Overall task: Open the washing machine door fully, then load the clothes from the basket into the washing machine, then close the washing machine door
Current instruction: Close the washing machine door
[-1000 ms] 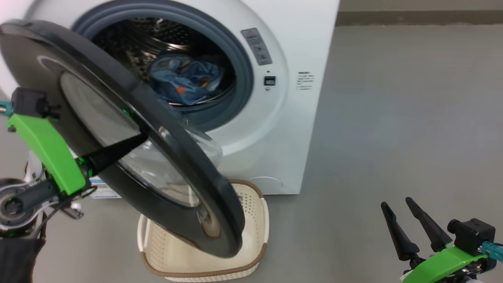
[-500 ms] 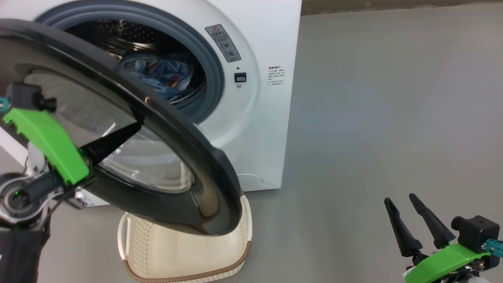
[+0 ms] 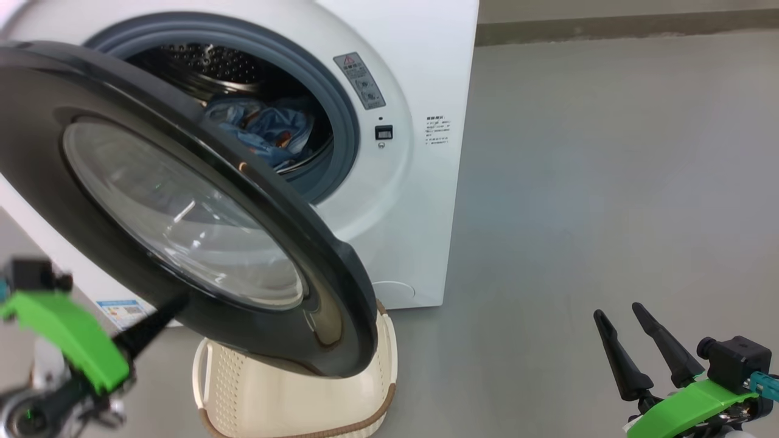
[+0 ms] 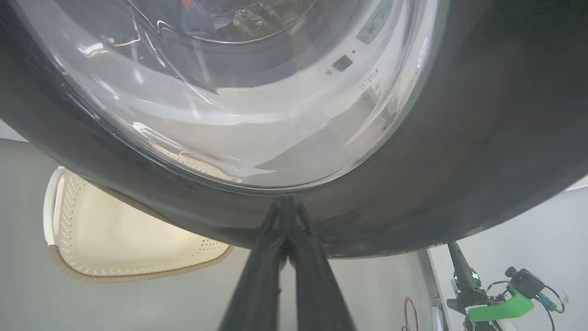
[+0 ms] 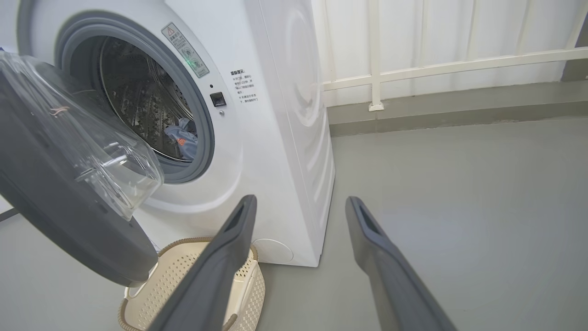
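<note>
The white washing machine [image 3: 420, 73] stands with its door [image 3: 328, 261] partly swung out, black rim and clear glass bowl facing me. Light-blue clothes [image 3: 261, 131] lie inside the steel drum and show through the opening in the right wrist view [image 5: 181, 138]. The cream basket [image 3: 274, 395] sits on the floor under the door's lower edge. What shows of its inside [image 4: 115, 230] holds nothing. My left gripper [image 3: 179, 299] is shut, its tips in front of the lower black rim of the door [image 4: 482, 138]. My right gripper [image 3: 617, 310] hangs open over bare floor to the right.
Grey floor [image 3: 608, 182] stretches to the right of the machine. A white railing [image 5: 376, 69] and a low kerb run behind it. A blue sticker [image 3: 118, 310] is on the machine's lower left front. The basket [image 5: 193, 276] stands close against the machine's base.
My left gripper has dropped lower in front of the door. The door's outer face now shows more broadly. The head camera has shifted. The right arm has stayed put.
</note>
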### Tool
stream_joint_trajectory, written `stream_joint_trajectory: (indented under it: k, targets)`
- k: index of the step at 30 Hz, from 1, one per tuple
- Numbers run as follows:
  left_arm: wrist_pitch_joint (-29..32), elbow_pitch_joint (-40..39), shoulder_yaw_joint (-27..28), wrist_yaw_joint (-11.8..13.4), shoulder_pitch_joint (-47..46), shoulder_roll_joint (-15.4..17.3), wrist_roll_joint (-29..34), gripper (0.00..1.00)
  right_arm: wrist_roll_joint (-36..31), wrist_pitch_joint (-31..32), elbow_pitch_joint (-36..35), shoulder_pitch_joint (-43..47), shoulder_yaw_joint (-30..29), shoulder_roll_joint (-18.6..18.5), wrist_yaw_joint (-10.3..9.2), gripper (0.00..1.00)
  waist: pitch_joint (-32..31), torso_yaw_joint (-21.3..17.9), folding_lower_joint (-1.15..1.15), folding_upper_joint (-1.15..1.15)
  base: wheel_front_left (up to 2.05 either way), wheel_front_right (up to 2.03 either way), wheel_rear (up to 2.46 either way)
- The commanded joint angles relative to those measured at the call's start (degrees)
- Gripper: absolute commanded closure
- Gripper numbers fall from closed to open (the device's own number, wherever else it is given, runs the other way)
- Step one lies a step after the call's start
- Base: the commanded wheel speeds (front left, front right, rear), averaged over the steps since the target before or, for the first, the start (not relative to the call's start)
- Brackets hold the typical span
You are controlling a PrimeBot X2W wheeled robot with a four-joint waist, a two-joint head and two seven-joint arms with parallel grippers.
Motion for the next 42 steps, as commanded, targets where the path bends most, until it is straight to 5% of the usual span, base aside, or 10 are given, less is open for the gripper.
stream_joint_trajectory:
  k: [1,5,7,8,10,11,31,42]
  targets:
    - [-0.8,-1.7,3.0,-0.4,-0.6,2.5,-0.4,1.0,0.3,-0.7,-1.3,-0.2,0.9,-1.3,0.57,0.0,-0.3,-0.3,0.0,0.0,0.0,0.0,0.0]
    - [-4.0,-1.6,3.7,-0.4,4.4,2.7,0.2,1.0,0.4,-0.7,-1.5,0.2,0.9,-1.6,0.57,0.0,-0.6,-0.9,0.0,0.0,0.0,0.0,0.0]
    - [-6.0,-1.1,3.4,-0.4,6.6,3.1,1.7,0.85,0.4,-0.7,-1.5,0.4,0.8,-1.7,0.57,0.0,-0.7,-1.2,0.0,0.0,0.0,0.0,0.0]
    - [-7.2,-0.7,3.2,-0.4,7.6,3.2,2.5,0.71,0.4,-0.7,-1.5,0.6,0.8,-1.7,0.57,0.0,-0.8,-1.4,0.0,0.0,0.0,0.0,0.0]
    - [-9.7,0.4,2.8,-0.4,9.3,3.4,4.0,0.05,0.5,-0.7,-1.5,0.8,0.8,-1.7,0.57,0.0,-0.8,-1.7,0.0,0.0,0.0,0.0,0.0]
    - [-10.7,0.9,2.4,-0.4,10.1,3.5,4.5,0.0,0.5,-0.7,-1.5,0.8,0.7,-1.7,0.57,0.0,-0.8,-1.9,0.0,0.0,0.0,0.0,0.0]
    - [-43.3,8.7,-4.0,-0.4,19.0,3.8,9.6,0.0,0.8,-0.7,-1.2,2.0,-0.1,-2.0,0.57,0.0,-1.6,-7.0,0.0,0.0,0.0,0.0,0.0]
    - [-52.2,12.8,-3.2,-0.4,19.6,2.6,19.3,0.0,1.0,-0.7,-0.6,2.1,-0.5,-2.0,0.57,0.0,-1.6,-8.3,0.0,0.0,0.0,0.0,0.0]
